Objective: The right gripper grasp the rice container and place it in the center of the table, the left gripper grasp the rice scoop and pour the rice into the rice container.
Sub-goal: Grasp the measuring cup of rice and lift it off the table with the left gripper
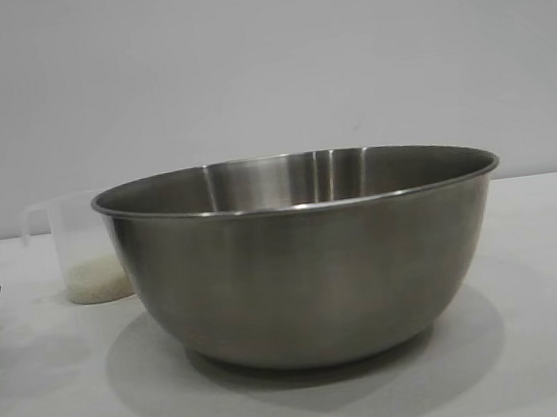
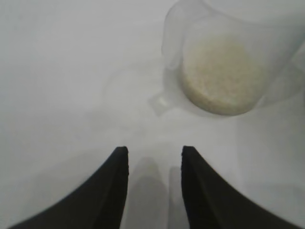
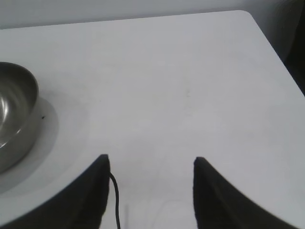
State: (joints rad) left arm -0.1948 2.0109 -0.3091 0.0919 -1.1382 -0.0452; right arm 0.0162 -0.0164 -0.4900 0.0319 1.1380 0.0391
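Left wrist view: left end effector (image 2: 155, 160), fingers apart, empty, near clear plastic rice scoop (image 2: 228, 57) holding white rice (image 2: 221, 76).
Bowl: steel rice container (image 1: 304, 256) mid-worktop (image 1: 555, 338).
Advice: straddle the handle squarely.
Right end effector (image 3: 150, 164): apart, idle.

You won't find any readable text, label, brand or number here. The rice container (image 1: 304, 256) and rice scoop (image 2: 228, 62) show you no legible markings.
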